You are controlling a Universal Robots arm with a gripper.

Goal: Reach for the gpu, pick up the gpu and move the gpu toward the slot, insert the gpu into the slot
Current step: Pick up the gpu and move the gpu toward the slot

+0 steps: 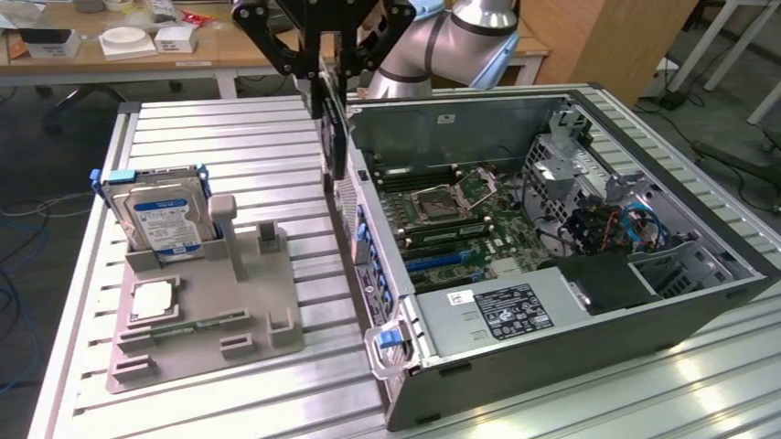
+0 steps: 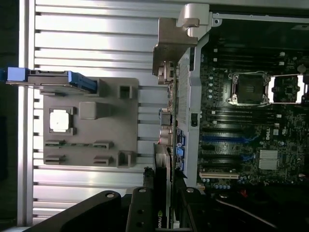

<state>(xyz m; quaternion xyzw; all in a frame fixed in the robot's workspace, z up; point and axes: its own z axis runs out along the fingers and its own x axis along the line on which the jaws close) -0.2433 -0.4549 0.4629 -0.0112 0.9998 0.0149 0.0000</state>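
The hand [image 1: 327,66] grips the gpu [image 1: 328,128] narrowly, holding it upright and edge-down, likely so its connector edge can meet the motherboard [image 1: 464,229]. The card hangs over the open case's [image 1: 550,357] wall on the exterior view's left, above the surface [image 1: 232,128]. It looks thin and dark, with a pale metal bracket [image 2: 170,53].

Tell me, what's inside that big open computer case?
A green motherboard with a square processor socket, blue slots, a labelled grey box and cables. Whatever lies beneath that box is covered.
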